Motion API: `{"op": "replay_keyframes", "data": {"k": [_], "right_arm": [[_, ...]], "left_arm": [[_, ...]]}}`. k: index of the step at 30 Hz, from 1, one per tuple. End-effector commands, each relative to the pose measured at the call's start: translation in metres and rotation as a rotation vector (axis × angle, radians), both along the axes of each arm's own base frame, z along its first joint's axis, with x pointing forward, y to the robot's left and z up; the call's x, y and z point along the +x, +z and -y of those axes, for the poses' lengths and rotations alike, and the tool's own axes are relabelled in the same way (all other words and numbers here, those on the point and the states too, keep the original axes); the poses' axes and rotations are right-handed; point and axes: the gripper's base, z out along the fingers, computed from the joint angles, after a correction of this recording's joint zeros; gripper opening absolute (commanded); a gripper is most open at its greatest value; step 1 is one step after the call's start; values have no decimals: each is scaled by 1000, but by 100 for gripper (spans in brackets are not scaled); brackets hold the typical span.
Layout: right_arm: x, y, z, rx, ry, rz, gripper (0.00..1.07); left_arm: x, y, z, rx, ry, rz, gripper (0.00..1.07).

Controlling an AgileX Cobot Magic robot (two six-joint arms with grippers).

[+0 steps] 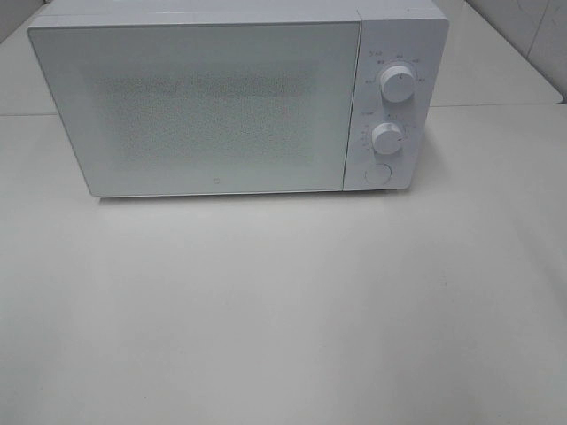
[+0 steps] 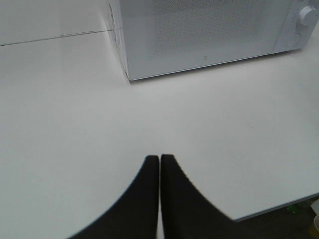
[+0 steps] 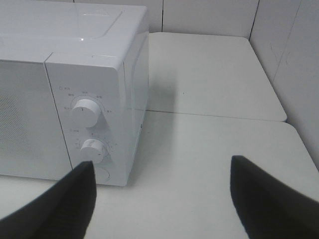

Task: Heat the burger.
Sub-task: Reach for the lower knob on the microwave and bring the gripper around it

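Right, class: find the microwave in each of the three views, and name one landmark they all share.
Exterior high: microwave, upper half, door shut.
Left wrist: microwave beyond the left gripper, across the table.
Right wrist: microwave beyond the right gripper, knob end nearest.
Shared landmark: its control panel.

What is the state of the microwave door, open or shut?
Shut. The microwave door lies flush with the control panel, with no gap along its edges; the wrist views show the same.
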Motion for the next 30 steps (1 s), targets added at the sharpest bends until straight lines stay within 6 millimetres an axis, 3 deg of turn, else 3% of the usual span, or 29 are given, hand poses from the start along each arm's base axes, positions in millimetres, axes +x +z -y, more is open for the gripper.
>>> {"op": "replay_keyframes", "data": {"k": [1,10,16,19,25,30], "right_arm": [[10,1,-1,16,-5,47,69],[49,-9,-7,30,3,119,69],[78,-26,-12,34,11,159,69],[97,-44,-15,37,14,159,69],[107,-58,-21,36,32,141,69],[112,-71,-47,62,99,132,68]], "left_arm": [[-2,0,0,-7,-2,24,0],[-2,0,0,-7,-2,24,0],[-2,0,0,-7,-2,24,0],[-2,0,0,-7,-2,24,0],[-2,0,0,-7,-2,24,0],[-2,0,0,-7,-2,24,0]]}}
